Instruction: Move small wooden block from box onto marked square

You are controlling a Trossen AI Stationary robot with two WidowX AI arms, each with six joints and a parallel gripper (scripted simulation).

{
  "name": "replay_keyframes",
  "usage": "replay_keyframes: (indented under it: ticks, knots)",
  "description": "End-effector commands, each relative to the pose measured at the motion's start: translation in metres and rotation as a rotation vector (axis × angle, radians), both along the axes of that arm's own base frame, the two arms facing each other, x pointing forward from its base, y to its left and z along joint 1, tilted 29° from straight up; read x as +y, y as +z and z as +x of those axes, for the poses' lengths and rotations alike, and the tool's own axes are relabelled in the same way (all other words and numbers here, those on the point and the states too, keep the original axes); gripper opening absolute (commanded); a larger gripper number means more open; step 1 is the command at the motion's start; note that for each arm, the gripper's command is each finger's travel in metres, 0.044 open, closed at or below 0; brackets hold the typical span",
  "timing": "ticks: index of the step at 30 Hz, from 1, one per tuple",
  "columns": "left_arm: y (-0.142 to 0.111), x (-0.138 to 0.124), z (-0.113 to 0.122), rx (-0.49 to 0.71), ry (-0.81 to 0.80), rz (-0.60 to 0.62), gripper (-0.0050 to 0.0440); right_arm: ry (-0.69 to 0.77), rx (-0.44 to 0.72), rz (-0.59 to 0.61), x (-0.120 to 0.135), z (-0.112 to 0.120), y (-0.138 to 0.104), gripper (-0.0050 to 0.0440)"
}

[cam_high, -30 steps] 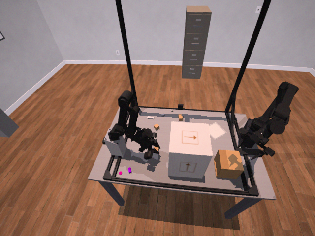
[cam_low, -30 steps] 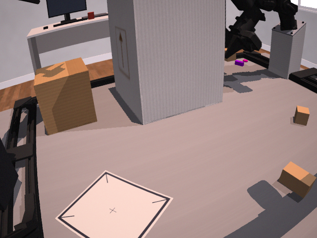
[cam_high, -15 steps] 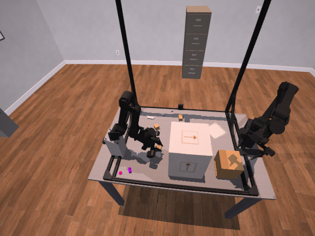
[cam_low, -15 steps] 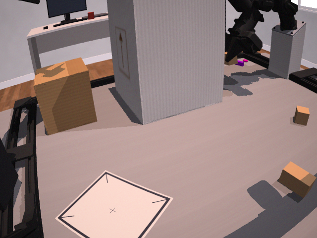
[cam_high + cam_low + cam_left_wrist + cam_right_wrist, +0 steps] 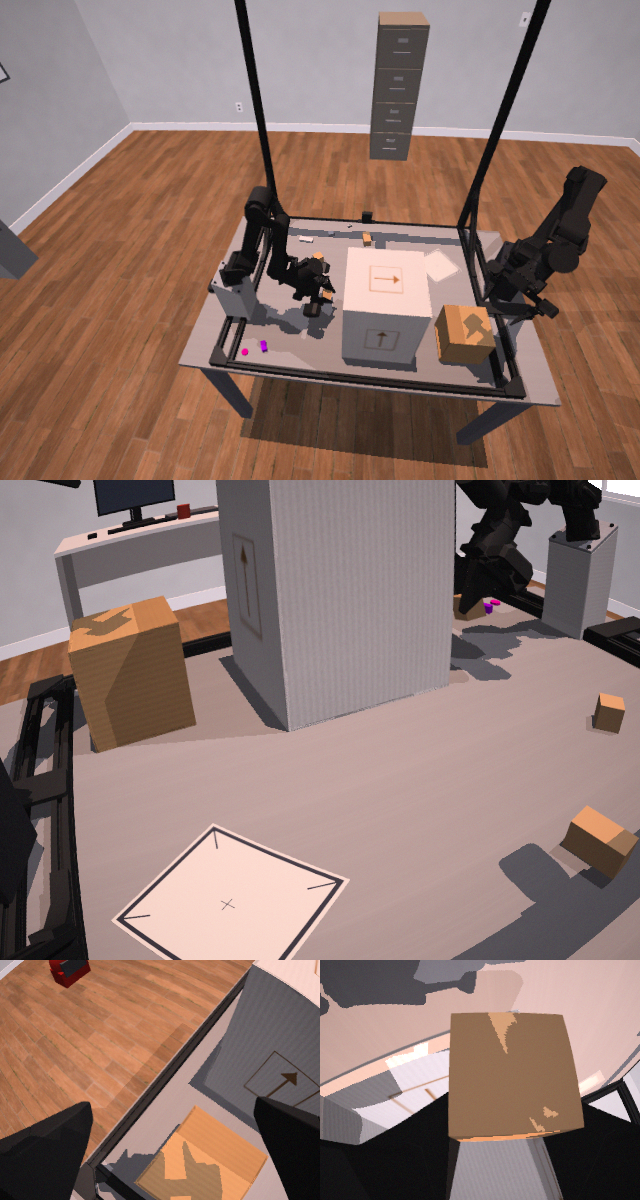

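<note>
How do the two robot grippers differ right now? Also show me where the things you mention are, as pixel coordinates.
The left gripper (image 5: pixel 516 315) (image 5: pixel 176 1109) is open, its fingers spread wide, while the right gripper (image 5: pixel 328 293) (image 5: pixel 467 607) (image 5: pixel 499 1096) is shut, its fingers closer together. The left gripper holds nothing; the right gripper grips a wooden block (image 5: pixel 327 296) (image 5: pixel 475 611) (image 5: pixel 515 1070). Both are black, with two fingers.
</note>
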State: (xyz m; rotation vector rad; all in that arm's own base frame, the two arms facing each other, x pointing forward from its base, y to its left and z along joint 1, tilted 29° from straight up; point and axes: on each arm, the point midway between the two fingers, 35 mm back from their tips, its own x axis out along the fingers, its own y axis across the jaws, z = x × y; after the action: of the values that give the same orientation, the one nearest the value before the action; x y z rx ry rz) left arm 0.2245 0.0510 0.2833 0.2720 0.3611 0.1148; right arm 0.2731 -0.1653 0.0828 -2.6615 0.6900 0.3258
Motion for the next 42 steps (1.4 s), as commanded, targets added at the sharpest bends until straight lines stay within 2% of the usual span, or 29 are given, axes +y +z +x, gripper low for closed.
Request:
replay_keyframes:
  ticks: [1,42]
  knots:
    - [0.001,-0.001,0.000,-0.002,-0.003,-0.004,0.0400,0.010,-0.003,0.034,0.003,0.008,-0.001,0.0000]
    - [0.001,-0.001,0.000,-0.002,-0.003,-0.004,0.0400,0.102,-0.034,0.322,0.050,0.071,0.004,0.0000]
